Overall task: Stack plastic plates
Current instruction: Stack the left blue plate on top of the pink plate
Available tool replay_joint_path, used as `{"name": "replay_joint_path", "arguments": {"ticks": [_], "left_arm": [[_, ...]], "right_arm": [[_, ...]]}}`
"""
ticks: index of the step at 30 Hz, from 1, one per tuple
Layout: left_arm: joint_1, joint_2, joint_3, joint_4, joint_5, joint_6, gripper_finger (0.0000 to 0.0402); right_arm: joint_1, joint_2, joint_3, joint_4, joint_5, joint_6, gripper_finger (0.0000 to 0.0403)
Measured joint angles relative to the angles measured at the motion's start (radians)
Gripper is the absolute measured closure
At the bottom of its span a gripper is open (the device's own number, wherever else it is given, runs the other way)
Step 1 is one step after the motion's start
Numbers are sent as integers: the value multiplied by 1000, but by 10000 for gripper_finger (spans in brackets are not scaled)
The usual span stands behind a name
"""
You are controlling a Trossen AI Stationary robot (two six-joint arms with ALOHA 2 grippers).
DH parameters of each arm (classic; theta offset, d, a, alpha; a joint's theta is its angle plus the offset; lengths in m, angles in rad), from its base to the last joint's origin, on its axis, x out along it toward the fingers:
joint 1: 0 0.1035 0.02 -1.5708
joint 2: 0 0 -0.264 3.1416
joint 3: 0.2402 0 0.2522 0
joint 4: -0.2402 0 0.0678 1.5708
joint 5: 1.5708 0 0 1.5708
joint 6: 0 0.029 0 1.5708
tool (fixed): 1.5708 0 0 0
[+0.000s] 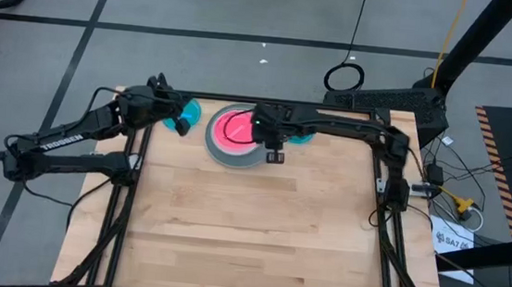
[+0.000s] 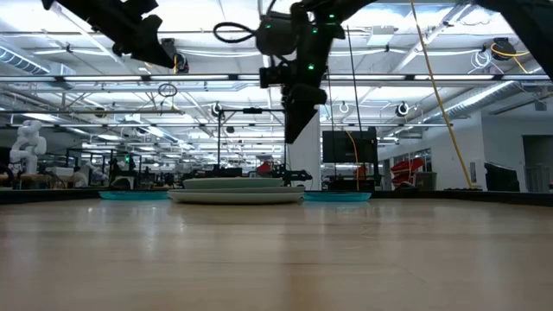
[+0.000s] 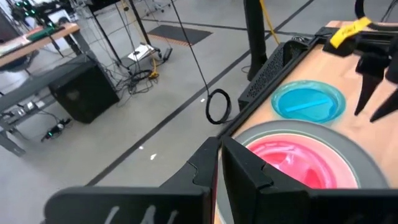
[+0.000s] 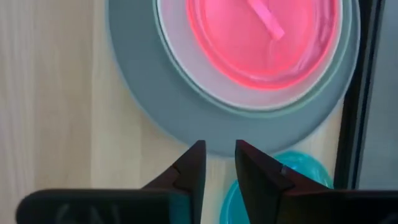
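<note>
A stack of plates [image 1: 233,137] sits near the table's far edge: a large grey plate [image 4: 149,118] at the bottom, paler rims above it and a pink-red plate [image 4: 261,37] on top. One teal-blue plate [image 1: 188,113] lies flat on the table left of the stack. Another teal-blue plate [image 4: 298,171] lies flat on its right, partly under my right arm. My right gripper [image 4: 219,146] hovers above the table at the stack's right rim, fingers pointing down, a narrow gap between them, holding nothing. My left gripper [image 3: 217,149] is shut and raised high [image 2: 164,56] over the left teal-blue plate.
The stack and both teal-blue plates [image 2: 337,196] sit in a row along the far edge. The wooden tabletop [image 1: 258,227] stretches bare toward the near edge. A black frame [image 1: 391,188] borders the table. Cables and a black box lie on the floor beyond.
</note>
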Motion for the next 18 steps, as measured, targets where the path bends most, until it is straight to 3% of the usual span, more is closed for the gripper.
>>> {"name": "replay_joint_path", "arguments": {"ticks": [10, 14, 18], "left_arm": [[-44, 39, 0, -32, 8, -131, 371], [-66, 127, 0, -25, 45, -218, 371], [-68, 245, 1, -70, 48, -286, 371]], "right_arm": [[-32, -353, -504, 568, 0, -70, 330], [-54, -481, -620, 761, 1, -116, 330], [-80, -591, -689, 843, 1, -92, 330]]}}
